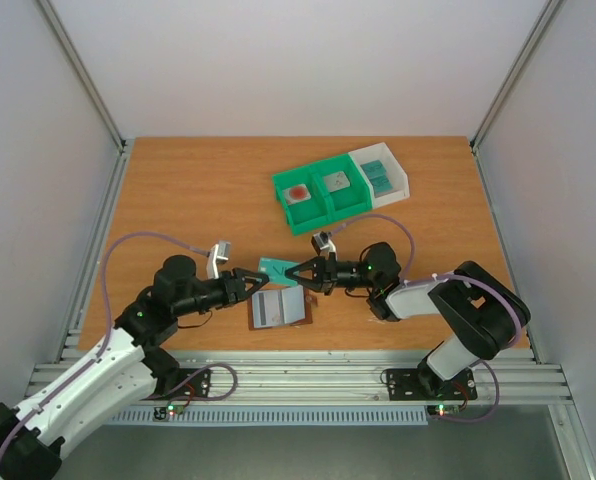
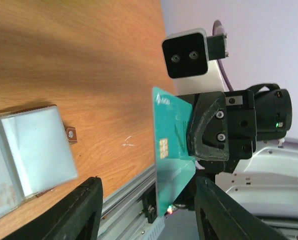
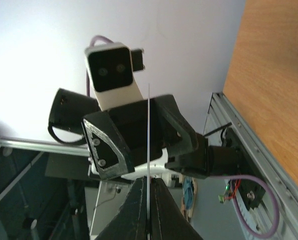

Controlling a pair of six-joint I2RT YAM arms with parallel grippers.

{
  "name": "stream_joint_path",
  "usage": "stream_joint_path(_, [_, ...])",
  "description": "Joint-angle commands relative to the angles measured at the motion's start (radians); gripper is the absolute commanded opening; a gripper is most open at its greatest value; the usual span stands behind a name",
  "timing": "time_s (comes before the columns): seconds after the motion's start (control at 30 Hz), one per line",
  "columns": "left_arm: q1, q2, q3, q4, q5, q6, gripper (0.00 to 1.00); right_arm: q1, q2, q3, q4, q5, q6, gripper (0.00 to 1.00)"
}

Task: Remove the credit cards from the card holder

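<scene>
A teal credit card (image 2: 171, 155) with a gold chip hangs upright in the air over the table. My right gripper (image 1: 290, 273) is shut on it, and in the right wrist view the card (image 3: 148, 130) shows edge-on between the pressed fingers (image 3: 137, 210). My left gripper (image 2: 149, 200) faces it, open, with one finger on each side of the card and neither touching it. The brown card holder (image 1: 280, 308) lies open on the table below, its grey-blue panels (image 2: 34, 150) up. More teal cards (image 1: 378, 176) lie in the white bin.
A green bin (image 1: 323, 210) at the back centre holds a red-spotted tile (image 1: 299, 192) and a grey square (image 1: 336, 181). A white bin (image 1: 403, 184) adjoins it on the right. Metal rails (image 1: 298, 378) run along the near edge, and walls close in both sides.
</scene>
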Motion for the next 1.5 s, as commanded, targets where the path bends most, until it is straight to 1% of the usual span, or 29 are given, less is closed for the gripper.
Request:
stream_joint_path(0.0, [0.008, -0.009, 0.06, -0.055, 0.065, 0.072, 0.53, -0.003, -0.029, -0.016, 0.04, -0.08, -0.021, 0.01])
stream_joint_path(0.07, [0.014, -0.004, 0.071, -0.05, 0.096, 0.079, 0.56, -0.003, -0.04, -0.016, 0.041, -0.097, -0.023, 0.01])
stream_joint_path(0.17, [0.025, 0.026, 0.073, 0.005, 0.165, 0.069, 0.59, -0.003, -0.052, -0.012, 0.041, -0.119, -0.023, 0.01])
stream_joint_path(0.3, [0.04, 0.055, 0.079, 0.046, 0.235, 0.057, 0.55, -0.003, -0.051, 0.0, 0.041, -0.152, -0.015, 0.01])
stream_joint_path(0.37, [0.052, 0.062, 0.069, 0.095, 0.276, 0.044, 0.55, -0.001, -0.05, -0.001, 0.042, -0.161, -0.02, 0.01])
stream_joint_path(0.43, [0.062, 0.089, 0.07, 0.133, 0.32, 0.019, 0.53, -0.001, -0.051, -0.002, 0.042, -0.174, -0.024, 0.01])
stream_joint_path(0.5, [0.067, 0.121, 0.08, 0.16, 0.359, 0.014, 0.5, -0.001, -0.055, -0.004, 0.042, -0.187, -0.028, 0.01])
stream_joint_path(0.6, [0.071, 0.149, 0.091, 0.169, 0.395, 0.019, 0.41, -0.001, -0.051, -0.009, 0.042, -0.194, -0.03, 0.01])
stream_joint_path(0.73, [0.078, 0.181, 0.128, 0.083, 0.414, 0.062, 0.31, -0.002, -0.045, -0.009, 0.041, -0.212, -0.028, 0.01])
stream_joint_path(0.87, [0.078, 0.214, 0.135, 0.147, 0.454, 0.046, 0.21, -0.001, -0.027, -0.003, 0.041, -0.231, -0.043, 0.01])
stream_joint_path(0.93, [0.078, 0.22, 0.145, 0.133, 0.462, 0.052, 0.14, -0.001, -0.015, -0.002, 0.042, -0.234, -0.049, 0.01])
stream_joint_path(1.0, [0.078, 0.223, 0.154, 0.089, 0.468, 0.073, 0.03, -0.001, -0.009, -0.001, 0.042, -0.234, -0.053, 0.01])
stream_joint_path(1.03, [0.078, 0.225, 0.16, 0.062, 0.467, 0.087, 0.01, -0.001, -0.008, -0.001, 0.042, -0.233, -0.053, 0.01])
stream_joint_path(1.13, [0.078, 0.229, 0.174, -0.005, 0.457, 0.139, 0.01, -0.002, -0.007, 0.002, 0.042, -0.23, -0.052, 0.02])
stream_joint_path(1.27, [0.079, 0.221, 0.163, 0.01, 0.416, 0.141, 0.0, -0.001, -0.007, -0.008, 0.041, -0.19, -0.04, 0.15])
stream_joint_path(1.33, [0.078, 0.207, 0.143, 0.064, 0.385, 0.107, 0.0, -0.001, -0.008, -0.022, 0.042, -0.148, -0.037, 0.2])
stream_joint_path(1.4, [0.078, 0.188, 0.119, 0.146, 0.349, 0.063, 0.0, -0.002, -0.013, -0.036, 0.042, -0.098, -0.035, 0.28])
stream_joint_path(1.47, [0.078, 0.169, 0.105, 0.186, 0.289, 0.026, 0.0, -0.001, -0.023, -0.039, 0.041, -0.058, -0.038, 0.35])
